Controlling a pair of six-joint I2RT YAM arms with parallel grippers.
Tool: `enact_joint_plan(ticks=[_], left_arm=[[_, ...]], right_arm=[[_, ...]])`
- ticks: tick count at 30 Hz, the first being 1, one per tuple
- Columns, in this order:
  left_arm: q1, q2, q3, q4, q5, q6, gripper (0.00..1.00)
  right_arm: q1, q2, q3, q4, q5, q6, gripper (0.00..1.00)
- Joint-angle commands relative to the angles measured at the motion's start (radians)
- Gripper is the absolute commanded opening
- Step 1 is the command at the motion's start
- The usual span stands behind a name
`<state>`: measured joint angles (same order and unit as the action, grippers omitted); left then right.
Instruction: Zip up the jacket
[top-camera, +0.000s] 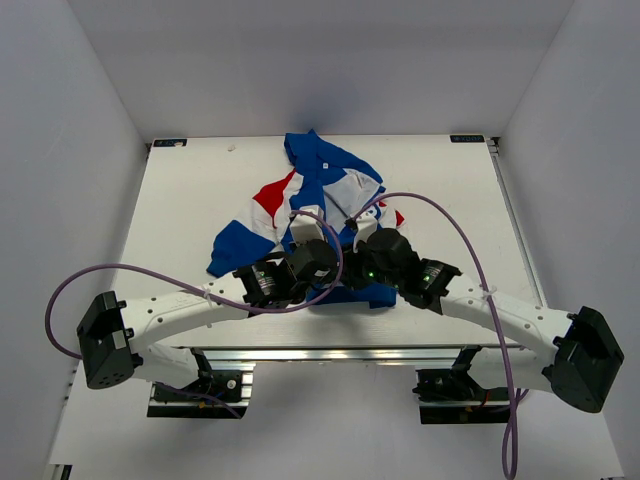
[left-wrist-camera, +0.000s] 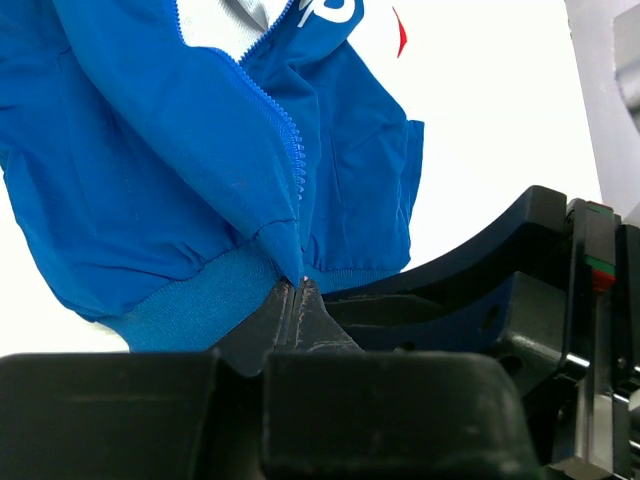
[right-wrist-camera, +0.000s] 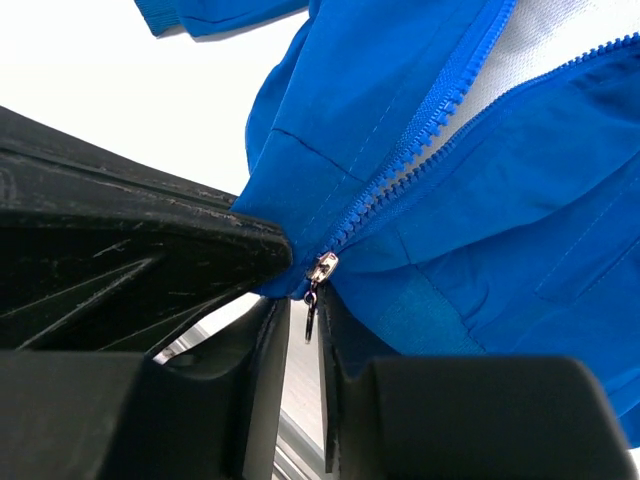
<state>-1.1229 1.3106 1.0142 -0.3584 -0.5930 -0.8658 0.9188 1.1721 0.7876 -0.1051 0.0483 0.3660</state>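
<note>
The jacket (top-camera: 320, 185) lies rumpled on the white table, blue with red and white panels, its hem toward the arms. In the left wrist view my left gripper (left-wrist-camera: 300, 285) is shut on the blue hem (left-wrist-camera: 190, 305) at the foot of the zipper (left-wrist-camera: 288, 140). In the right wrist view the silver slider (right-wrist-camera: 322, 267) sits at the zipper's bottom end. Its pull tab (right-wrist-camera: 311, 318) hangs down into the narrow gap of my right gripper (right-wrist-camera: 303, 310), whose jaws stand slightly apart. Above the slider the zipper teeth (right-wrist-camera: 440, 105) are separated, with white lining showing between them.
Both wrists crowd together over the hem at the near middle of the table (top-camera: 180, 200). The left gripper's black body (right-wrist-camera: 120, 240) lies right beside my right fingers. Purple cables (top-camera: 130, 270) loop over both arms. A metal rail (top-camera: 330, 355) runs along the near edge.
</note>
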Motion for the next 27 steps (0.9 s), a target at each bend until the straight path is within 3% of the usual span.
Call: enact_joint_plan(ticks=[1,13,15,16,18,27], left_arm=[[-0.008,-0.047,0.0,0.015,-0.001,-0.004,0.0],[-0.008,-0.047,-0.003,0.009,0.001,0.002,0.0],[-0.008,-0.047,-0.003,0.009,0.002,0.004,0.0],[-0.008,-0.048,-0.003,0.009,0.002,0.005,0.0],[-0.008,-0.045,0.0,0.007,0.004,0.008,0.0],[-0.008,-0.042,0.004,-0.016,0.007,0.03,0.0]], right_arm=[[-0.001,-0.023,0.028,0.009,0.028,-0.019,0.2],[-0.001,-0.029,0.045,-0.041,0.016,-0.067,0.24],[-0.001,-0.025,0.05,-0.051,0.016,-0.078,0.22],[-0.001,-0.023,0.053,-0.053,0.015,-0.082,0.16],[-0.001,-0.02,0.056,-0.057,0.013,-0.091,0.12],[-0.003,-0.014,0.082,-0.084,-0.001,-0.134,0.09]])
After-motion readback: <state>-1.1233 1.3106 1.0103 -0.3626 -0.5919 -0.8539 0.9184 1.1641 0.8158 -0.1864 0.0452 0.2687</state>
